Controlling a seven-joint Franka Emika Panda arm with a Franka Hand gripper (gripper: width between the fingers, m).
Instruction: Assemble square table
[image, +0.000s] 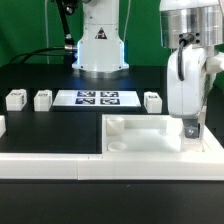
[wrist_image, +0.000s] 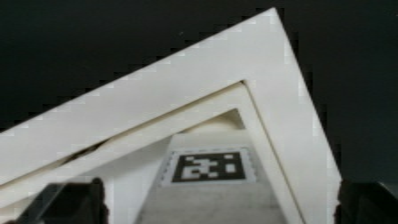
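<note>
The square table's white slab (image: 140, 136) lies flat at the exterior view's right, its raised rim facing up. My gripper (image: 193, 130) hangs straight down over the slab's right end, fingertips a few centimetres above the rim. In the wrist view a corner of the slab (wrist_image: 267, 70) fills the frame, with a black-and-white tag (wrist_image: 214, 165) on the white leg post standing in it. My gripper (wrist_image: 217, 205) stands open there, its dark fingers (wrist_image: 71, 200) wide apart on either side of the tagged part. Three small white leg posts (image: 16, 99) (image: 43, 99) (image: 152, 100) stand in a row behind the slab.
The marker board (image: 97, 98) lies between the leg posts, in front of the robot's white base (image: 98, 45). A long white rail (image: 50, 165) runs along the front and meets the slab's left side. Cables trail at the back left.
</note>
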